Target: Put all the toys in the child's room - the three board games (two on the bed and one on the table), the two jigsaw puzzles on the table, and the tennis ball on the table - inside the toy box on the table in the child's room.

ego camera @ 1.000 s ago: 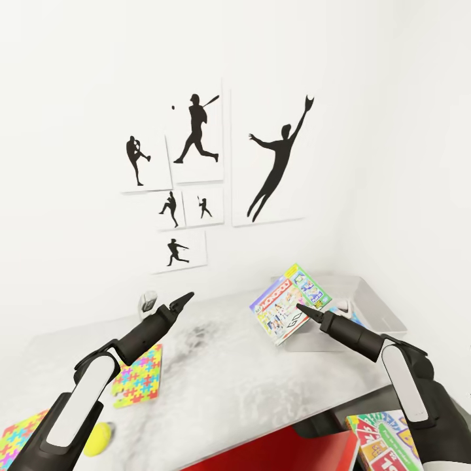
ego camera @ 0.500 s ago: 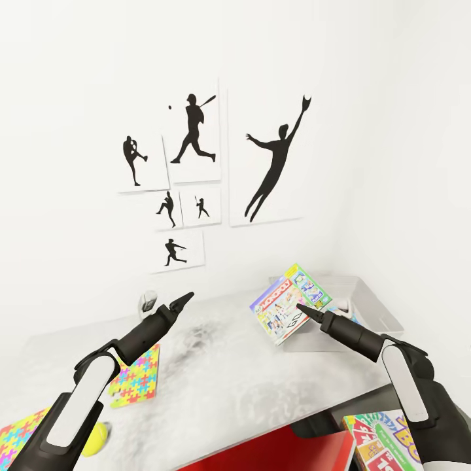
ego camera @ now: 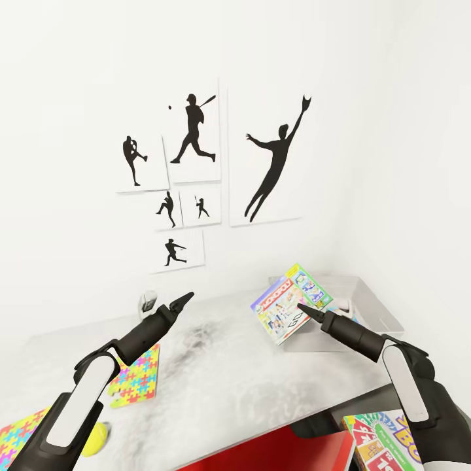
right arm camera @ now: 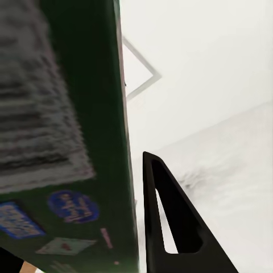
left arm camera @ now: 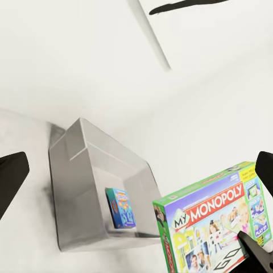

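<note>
Down at the near right corner, a rainbow game box (ego camera: 379, 441) lies lower than the table (ego camera: 261, 386). At the near left, a jigsaw puzzle (ego camera: 19, 433) sits on the table edge, with the yellow tennis ball (ego camera: 99, 437) just beside it and partly hidden by the left arm. A second jigsaw puzzle (ego camera: 136, 375) lies a little farther in, also partly under that arm.

The left claw (ego camera: 183, 301) hangs over the middle of the table, holding nothing; its fingers (left arm camera: 11, 176) sit wide apart.

On the right, the right claw (ego camera: 302, 307) is clamped on the Monopoly box (ego camera: 290, 303). One dark finger (right arm camera: 170, 224) presses against the box's green side. The box is tilted up in the air, with its bright front facing near, and it hangs over the near left edge of the toy box (ego camera: 383, 307).

The toy box is a grey tray at the far right of the table, near the corner of the room. A small blue game box (left arm camera: 120, 208) already lies inside it.

Farthest off, black baseball-player pictures (ego camera: 196, 137) hang on the white wall.
</note>
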Controlling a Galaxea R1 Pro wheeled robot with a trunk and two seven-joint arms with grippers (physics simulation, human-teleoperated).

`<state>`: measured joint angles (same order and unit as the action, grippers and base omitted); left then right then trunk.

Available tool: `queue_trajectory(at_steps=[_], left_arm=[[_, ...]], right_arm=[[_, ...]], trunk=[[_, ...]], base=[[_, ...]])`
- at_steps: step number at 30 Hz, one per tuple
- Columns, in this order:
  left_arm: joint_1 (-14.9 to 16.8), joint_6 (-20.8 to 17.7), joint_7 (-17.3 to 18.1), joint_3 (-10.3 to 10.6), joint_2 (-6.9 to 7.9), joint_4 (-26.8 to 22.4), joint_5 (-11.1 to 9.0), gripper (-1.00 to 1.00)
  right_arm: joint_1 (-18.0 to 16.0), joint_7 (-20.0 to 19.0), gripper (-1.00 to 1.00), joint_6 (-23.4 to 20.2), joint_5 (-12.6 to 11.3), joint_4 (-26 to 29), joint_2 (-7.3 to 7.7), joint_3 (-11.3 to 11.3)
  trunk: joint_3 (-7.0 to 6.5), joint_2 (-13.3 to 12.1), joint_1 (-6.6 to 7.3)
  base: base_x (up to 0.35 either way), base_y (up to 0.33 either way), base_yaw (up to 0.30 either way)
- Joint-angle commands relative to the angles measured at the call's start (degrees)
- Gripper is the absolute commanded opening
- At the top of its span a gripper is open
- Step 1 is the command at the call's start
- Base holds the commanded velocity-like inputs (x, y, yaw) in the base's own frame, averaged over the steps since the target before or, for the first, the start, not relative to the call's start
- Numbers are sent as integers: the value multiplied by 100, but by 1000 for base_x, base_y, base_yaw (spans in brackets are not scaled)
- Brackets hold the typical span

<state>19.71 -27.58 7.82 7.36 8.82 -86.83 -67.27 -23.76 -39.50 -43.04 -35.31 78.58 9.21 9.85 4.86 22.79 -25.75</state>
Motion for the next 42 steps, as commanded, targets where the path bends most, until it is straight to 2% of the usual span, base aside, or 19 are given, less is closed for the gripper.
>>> queue_trajectory(at_steps=[1, 42], left_arm=[[6, -19, 1, 2, 4, -1, -32, 100], [6, -19, 9, 1, 6, -1, -35, 100]], right_arm=[[-6, -8, -100, -24, -15, 0, -2, 7], [86, 5, -100, -104, -43, 248, 26, 12]], trunk=[[13, 13, -4], [13, 13, -4]], base=[[0, 0, 0], [0, 0, 0]])
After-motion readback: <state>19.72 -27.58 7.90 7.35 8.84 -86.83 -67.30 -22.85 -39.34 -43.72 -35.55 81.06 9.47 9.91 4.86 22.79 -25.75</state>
